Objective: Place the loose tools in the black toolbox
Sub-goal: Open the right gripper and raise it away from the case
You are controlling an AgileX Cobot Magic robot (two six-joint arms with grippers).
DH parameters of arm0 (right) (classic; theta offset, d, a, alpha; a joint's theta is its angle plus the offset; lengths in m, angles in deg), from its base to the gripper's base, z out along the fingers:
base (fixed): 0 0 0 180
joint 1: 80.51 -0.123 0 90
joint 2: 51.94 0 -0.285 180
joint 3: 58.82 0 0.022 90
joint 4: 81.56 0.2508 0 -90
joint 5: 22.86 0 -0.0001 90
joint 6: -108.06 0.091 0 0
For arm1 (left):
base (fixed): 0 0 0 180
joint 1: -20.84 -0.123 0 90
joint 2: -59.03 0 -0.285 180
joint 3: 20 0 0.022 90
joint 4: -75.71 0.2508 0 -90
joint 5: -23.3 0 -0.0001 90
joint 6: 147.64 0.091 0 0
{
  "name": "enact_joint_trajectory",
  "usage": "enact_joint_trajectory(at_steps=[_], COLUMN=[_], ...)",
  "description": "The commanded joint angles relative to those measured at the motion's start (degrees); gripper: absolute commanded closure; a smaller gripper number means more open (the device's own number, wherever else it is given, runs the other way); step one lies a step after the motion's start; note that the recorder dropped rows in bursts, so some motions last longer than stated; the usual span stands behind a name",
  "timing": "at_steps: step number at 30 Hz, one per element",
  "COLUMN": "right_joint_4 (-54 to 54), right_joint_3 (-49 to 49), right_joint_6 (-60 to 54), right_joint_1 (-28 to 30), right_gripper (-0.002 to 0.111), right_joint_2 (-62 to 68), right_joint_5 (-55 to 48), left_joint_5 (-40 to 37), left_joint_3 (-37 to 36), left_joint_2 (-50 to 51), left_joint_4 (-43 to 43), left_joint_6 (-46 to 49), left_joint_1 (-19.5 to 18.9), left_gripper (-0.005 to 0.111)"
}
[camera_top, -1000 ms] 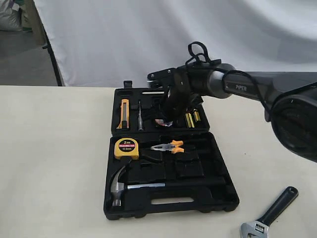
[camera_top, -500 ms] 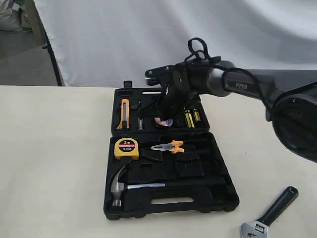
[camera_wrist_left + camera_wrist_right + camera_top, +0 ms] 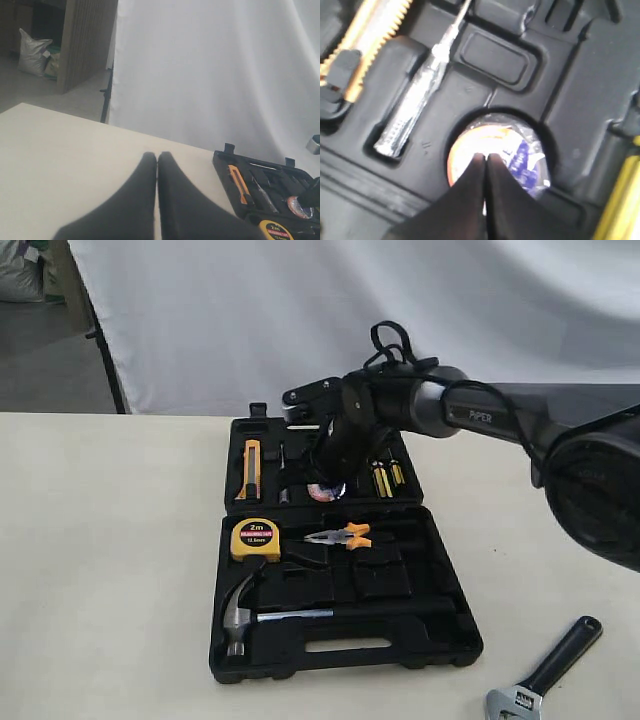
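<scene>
- Right tool point(image 3: 484, 159): both fingers pressed together with nothing between them, pointing down into the far half of the black toolbox point(image 3: 420, 570).
- Small tape roll point(image 3: 520, 150): lies flat in a round recess directly beneath the right tool's tips. It has a black rim, and the label face shows an orange-red edge, white, and blue print under shiny wrap. Cannot tell whether the tips touch it.
- Black toolbox: open flat on the bench point(image 3: 110, 570). It has two moulded halves with tool-shaped recesses and a slot handle along the near edge.
- Claw hammer point(image 3: 240, 618): steel head, black handle. It is seated in the near half of the toolbox, well apart from the right tool.
- Adjustable wrench point(image 3: 545, 672): silver head, black handle, partly cut off by the frame edge. It lies on the bench outside the toolbox, far from both tools.
- Slim clear-handled screwdriver point(image 3: 415, 115) and orange knife point(image 3: 375, 30): in recesses just beside the right tool's tips.
- Left tool point(image 3: 157, 157): fingers clenched, empty, over bare bench, with the toolbox off to one side.
</scene>
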Motion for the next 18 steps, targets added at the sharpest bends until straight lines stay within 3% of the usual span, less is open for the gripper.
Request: enact_joint_trajectory(at_steps=[1, 7, 18], right_joint_4=[-3.6, -5.7, -11.3], right_joint_3=[-0.2, -3.0, -21.8], right_joint_6=[-0.5, -0.5, -1.0], right_joint_1=[0.1, 0.1, 0.1], right_gripper=[0.109, 0.109, 0.109], right_joint_2=[-6.4, -14.7, -30.7], right_joint_5=[-3.7, -9.4, -14.6], left_joint_5=[0.4, 0.4, 0.4], left_joint_3=[0.2, 0.2, 0.2], left_joint_2=[-0.2, -0.2, -0.2], left_joint_4=[0.3, 0.3, 0.3], left_joint_6=[-0.3, -0.3, -0.3], left_joint_1=[-1.5, -1.5, -1.5], left_gripper=[0.106, 0.106, 0.106])
